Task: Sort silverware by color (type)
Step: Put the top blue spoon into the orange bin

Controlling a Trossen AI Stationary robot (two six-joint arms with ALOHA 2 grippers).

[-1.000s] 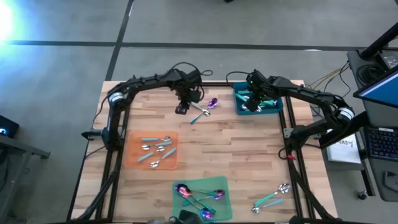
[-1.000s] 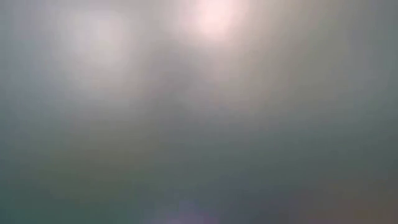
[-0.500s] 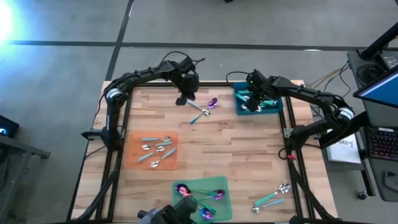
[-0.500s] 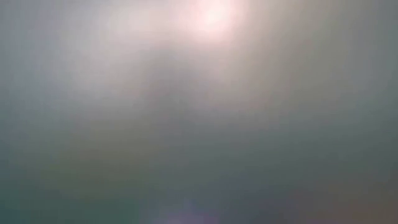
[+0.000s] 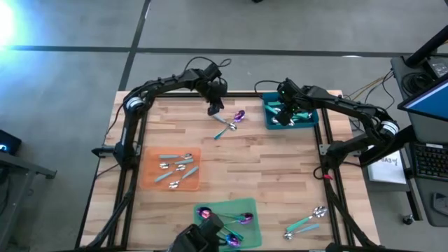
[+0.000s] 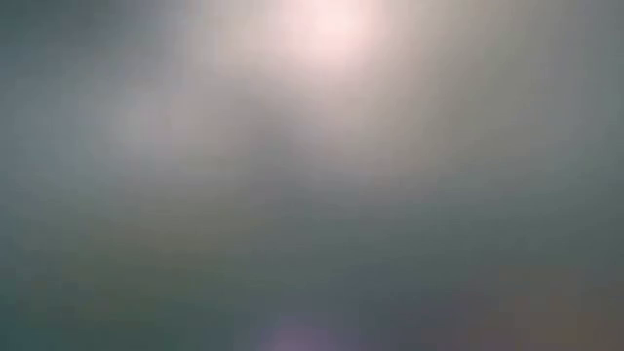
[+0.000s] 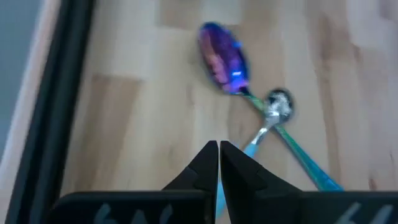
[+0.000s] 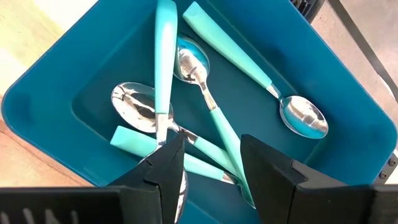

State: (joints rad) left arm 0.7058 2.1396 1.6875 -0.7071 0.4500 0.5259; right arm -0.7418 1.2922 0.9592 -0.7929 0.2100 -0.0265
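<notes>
Wooden tabletop [image 5: 280, 168] fills the high view's centre. Silverware is partly sorted: silver-headed pieces [image 5: 175, 168] lie on the orange mat [image 5: 148, 180] at lower left, purple-headed pieces [image 5: 224, 218] on the green mat [image 5: 248, 234] at bottom centre. Unsorted remain a crossed purple spoon [image 7: 222, 58] and silver spoon [image 7: 277, 106] at upper centre, several in the teal bin [image 8: 43, 81], and a few [image 5: 308, 220] at lower right. The left gripper [image 7: 219, 165] is closed on nothing near the crossed pair; the right gripper [image 8: 211, 165] is held partly open, empty, over the bin.
</notes>
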